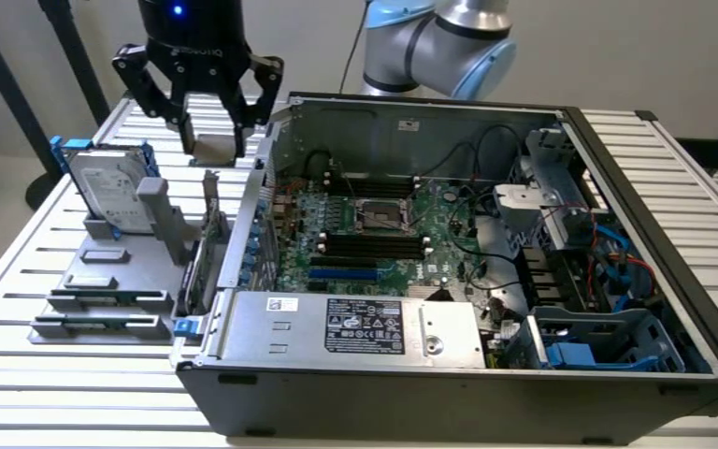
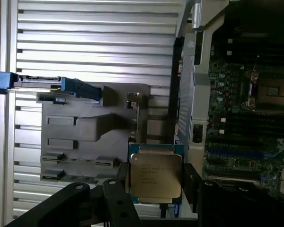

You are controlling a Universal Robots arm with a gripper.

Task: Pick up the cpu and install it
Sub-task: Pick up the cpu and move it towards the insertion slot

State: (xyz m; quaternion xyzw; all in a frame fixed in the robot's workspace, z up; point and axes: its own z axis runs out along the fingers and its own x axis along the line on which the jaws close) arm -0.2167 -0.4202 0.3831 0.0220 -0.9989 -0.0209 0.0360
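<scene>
While hand (image 1: 218, 140) clamps one cpu (image 2: 155, 176), one hard drive (image 1: 107, 192) stands in grey fixture (image 1: 116, 273) beside one open computer case (image 1: 459, 379).

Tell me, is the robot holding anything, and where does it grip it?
Yes: the end effector holds the cpu, pinched by two opposite side edges.

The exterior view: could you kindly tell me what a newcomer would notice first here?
The big open dark-grey metal computer case sits in the middle, its green motherboard exposed. At the exterior view's upper left, the black gripper holds the small flat square silver-topped cpu aloft near the grey parts tray.
</scene>
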